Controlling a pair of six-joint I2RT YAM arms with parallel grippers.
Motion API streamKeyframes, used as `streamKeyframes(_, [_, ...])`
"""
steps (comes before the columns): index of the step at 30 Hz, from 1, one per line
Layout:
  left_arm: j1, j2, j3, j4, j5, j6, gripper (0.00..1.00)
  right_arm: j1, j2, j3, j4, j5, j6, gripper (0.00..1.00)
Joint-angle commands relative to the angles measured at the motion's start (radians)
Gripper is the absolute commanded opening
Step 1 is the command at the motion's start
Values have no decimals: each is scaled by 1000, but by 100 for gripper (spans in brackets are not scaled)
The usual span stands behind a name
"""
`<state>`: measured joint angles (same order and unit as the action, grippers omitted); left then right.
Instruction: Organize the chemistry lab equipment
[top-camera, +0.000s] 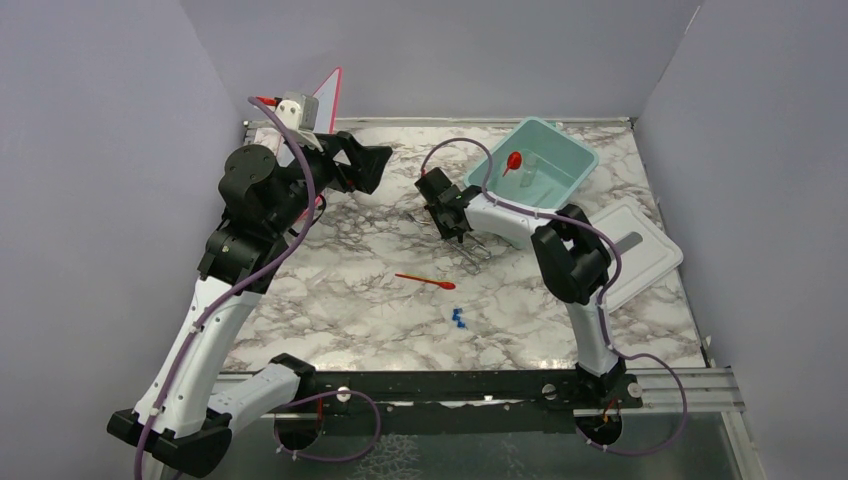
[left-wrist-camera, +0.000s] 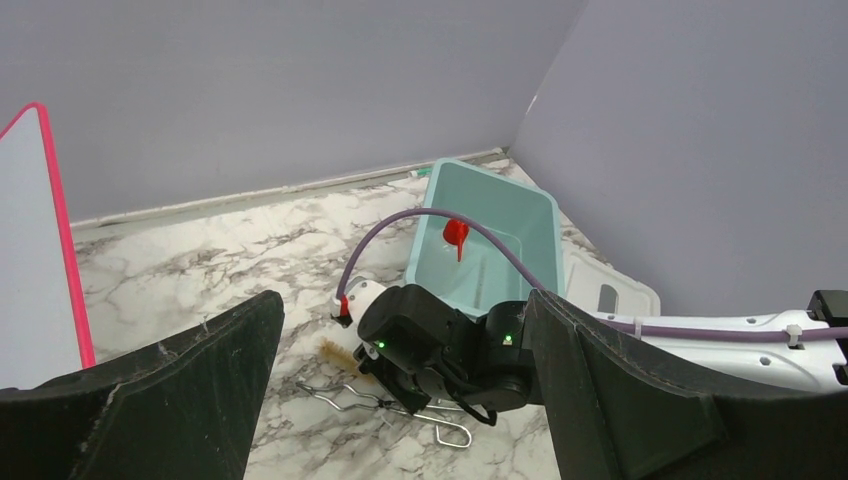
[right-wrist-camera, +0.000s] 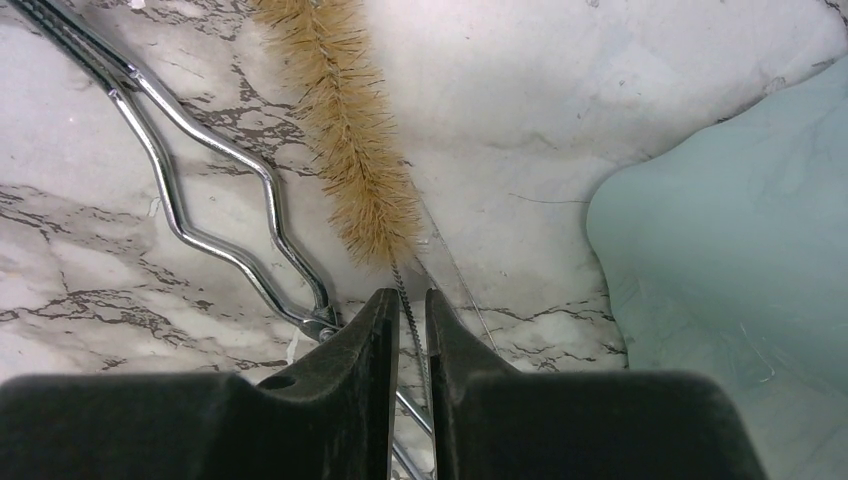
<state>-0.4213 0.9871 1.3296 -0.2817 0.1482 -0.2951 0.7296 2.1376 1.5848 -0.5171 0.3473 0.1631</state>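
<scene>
Far left, at back: pink-edged whiteboard (top-camera: 328, 95), standing tilted. Just right of it: left hand (top-camera: 382, 168), raised off the table (top-camera: 350, 300), fingers spread wide, well apart from every item. Mid-table, toward front: thin red-orange spatula (top-camera: 422, 280) lying flat, blue-capped tubes (top-camera: 459, 319) near it on the front side, both well apart from either hand. Further right and back: right hand (right-wrist-camera: 407, 310) low at the table, fingers almost pressed together, around but not yet gripping the wire stem of the tan-bristled brush (right-wrist-camera: 350, 130); bristles straight ahead of the fingertips, metal tongs (right-wrist-camera: 200, 200) flat alongside the brush. Right of that: teal tub (right-wrist-camera: 720, 250), just beside the right hand; inside, red funnel (top-camera: 513, 160) and small clear vessel (top-camera: 527, 172). Rightmost: white lid (top-camera: 645, 250), flat on the table.
</scene>
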Motion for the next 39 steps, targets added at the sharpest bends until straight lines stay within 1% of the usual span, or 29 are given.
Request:
streamKeyframes(1, [-6,-15,30,-2,-15,9,94,1,15,-24,24,-53,-36,20])
streamKeyframes(3, [-5,-16,34,-2,-16,10,94,-7,13,-30,23,-84,-36,17])
streamKeyframes(8, [-5,-14,36,-2,-16,6,95,-15,-22,-53,52,-152,-52,1])
streamKeyframes(13, [-5,-16,33,-2,-16,5,95,-15,-114,-67,85,-146,-63,1])
streamKeyframes(21, [-5,-21,28,-2,-16,3,94,-15,-332,-132,223,-131,-66,0])
streamKeyframes(25, [-6,-26,24,-2,-17,5,94,-15,-427,-151,287,-79,-51,1])
streamKeyframes(29, [-5,-31,19,-4,-19,5,94,-18,-508,-148,321,18,-50,1])
streamKeyframes(31, [-5,-35,17,-3,-20,5,94,-26,-533,-125,306,76,-38,1])
streamKeyframes(34, [-6,-36,16,-4,-22,5,94,-68,-557,-78,233,136,32,1])
streamKeyframes(39, [-5,-33,10,-2,-24,6,94,-198,-610,-84,143,155,168,1])
